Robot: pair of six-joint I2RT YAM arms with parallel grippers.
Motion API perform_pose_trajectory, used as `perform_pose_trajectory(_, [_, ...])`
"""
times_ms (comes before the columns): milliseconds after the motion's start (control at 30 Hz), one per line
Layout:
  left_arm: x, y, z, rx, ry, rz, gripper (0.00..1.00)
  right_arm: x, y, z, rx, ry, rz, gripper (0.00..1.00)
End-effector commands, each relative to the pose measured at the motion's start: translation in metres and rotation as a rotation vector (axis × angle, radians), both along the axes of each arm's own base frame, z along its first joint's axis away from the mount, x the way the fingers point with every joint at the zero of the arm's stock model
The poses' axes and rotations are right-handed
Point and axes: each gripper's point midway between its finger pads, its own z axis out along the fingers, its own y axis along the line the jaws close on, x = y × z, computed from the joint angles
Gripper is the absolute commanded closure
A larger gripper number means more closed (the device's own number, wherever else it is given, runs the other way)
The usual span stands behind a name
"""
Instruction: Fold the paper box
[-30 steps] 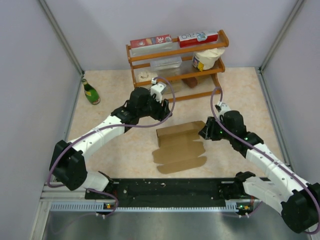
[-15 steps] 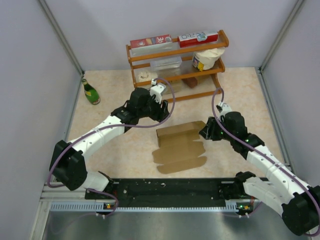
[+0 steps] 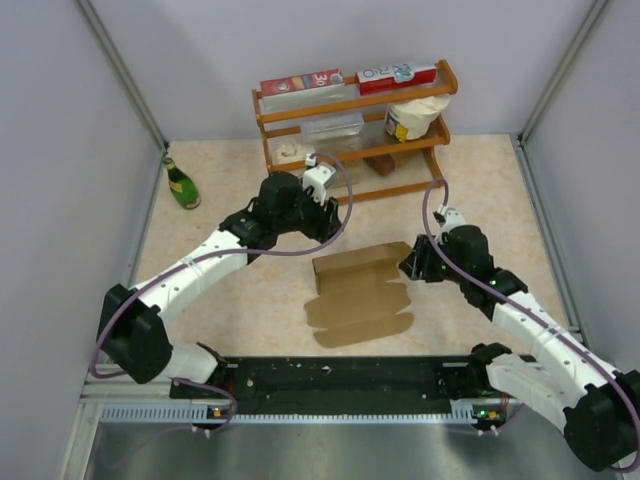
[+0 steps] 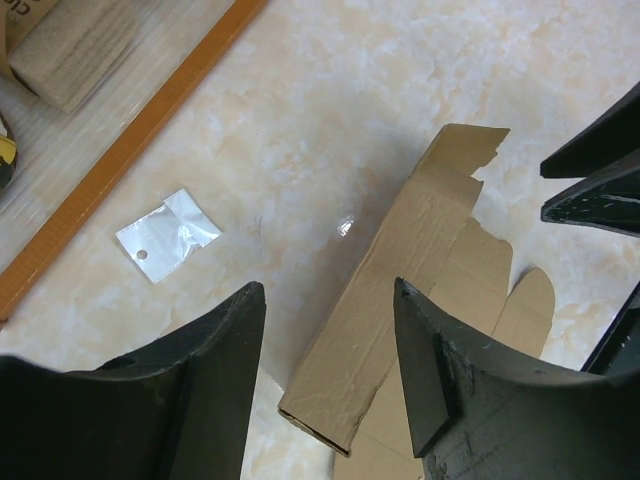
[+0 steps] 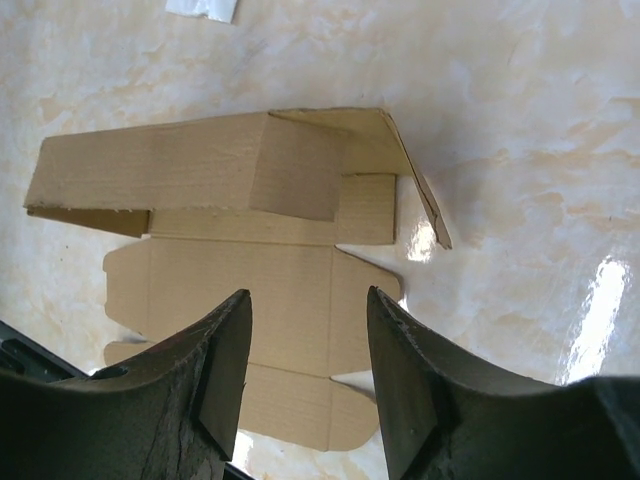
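Observation:
The paper box (image 3: 358, 290) is a brown die-cut sheet lying mid-table, its back panel folded up and its front flaps flat. From the left wrist the box (image 4: 400, 270) shows as a raised folded strip with flaps beyond. From the right wrist the box (image 5: 240, 260) has one end flap standing up at the right. My left gripper (image 3: 328, 232) hovers open above the box's back-left corner, and the left gripper (image 4: 328, 290) has nothing between its fingers. My right gripper (image 3: 410, 264) is open beside the box's right end, and the right gripper (image 5: 308, 295) hangs empty over the flat flaps.
A wooden rack (image 3: 350, 135) at the back holds red cartons (image 3: 300, 83), a white tub (image 3: 415, 118) and a clear container. A green bottle (image 3: 182, 185) stands at the left wall. A small clear plastic bag (image 4: 168, 235) lies near the rack's base. A black rail (image 3: 340, 375) runs along the near edge.
The right gripper's jaws have spread a little wider. Both arms have shifted only slightly, and the box lies where it was.

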Motion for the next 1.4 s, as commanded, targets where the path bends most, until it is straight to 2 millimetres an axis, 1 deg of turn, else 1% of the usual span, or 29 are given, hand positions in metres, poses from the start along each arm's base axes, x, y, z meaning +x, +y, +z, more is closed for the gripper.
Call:
perform_pose_trajectory(0, [-0.002, -0.009, 0.019, 0.017, -0.051, -0.041, 0.43, 0.009, -0.004, 0.003, 0.022, -0.036, -0.049, 0.51])
perform_pose_trajectory(100, [-0.002, -0.009, 0.016, 0.028, -0.043, -0.042, 0.47, 0.010, -0.007, 0.000, 0.012, -0.029, -0.069, 0.51])
perform_pose_trajectory(233, [-0.008, -0.015, 0.008, 0.023, -0.017, -0.075, 0.63, 0.014, -0.009, 0.000, 0.006, -0.028, -0.090, 0.51])
perform_pose_trajectory(400, [-0.014, -0.023, -0.015, 0.041, 0.026, -0.103, 0.76, 0.016, -0.007, -0.003, 0.023, -0.015, -0.105, 0.51])
perform_pose_trajectory(500, [-0.022, -0.031, -0.024, 0.053, 0.050, -0.129, 0.86, 0.018, -0.009, -0.009, 0.025, 0.015, -0.138, 0.51])
perform_pose_trajectory(600, [-0.032, -0.040, -0.030, 0.066, 0.050, -0.153, 0.89, 0.022, -0.009, -0.014, 0.028, 0.038, -0.165, 0.52])
perform_pose_trajectory(700, [-0.034, -0.043, -0.042, 0.106, 0.056, -0.149, 0.99, 0.026, -0.013, -0.020, 0.022, 0.060, -0.210, 0.52])
perform_pose_trajectory(767, [-0.034, -0.042, -0.049, 0.143, 0.063, -0.139, 1.00, 0.027, -0.014, -0.023, 0.025, 0.067, -0.221, 0.53])
perform_pose_trajectory(867, [-0.033, -0.043, -0.054, 0.166, 0.087, -0.139, 1.00, 0.029, -0.017, -0.029, 0.023, 0.076, -0.238, 0.58])
perform_pose_trajectory(933, [-0.033, -0.043, -0.058, 0.179, 0.097, -0.137, 1.00, 0.031, -0.018, -0.032, 0.028, 0.082, -0.244, 0.63])
perform_pose_trajectory(1000, [-0.033, -0.042, -0.062, 0.189, 0.108, -0.139, 1.00, 0.033, -0.019, -0.036, 0.036, 0.089, -0.244, 0.72])
perform_pose_trajectory(1067, [-0.035, -0.041, -0.063, 0.195, 0.110, -0.145, 1.00, 0.037, -0.019, -0.039, 0.048, 0.099, -0.246, 0.76])
perform_pose_trajectory(1367, [-0.032, -0.039, -0.069, 0.220, 0.115, -0.134, 1.00, 0.045, -0.013, -0.052, 0.087, 0.121, -0.223, 0.76])
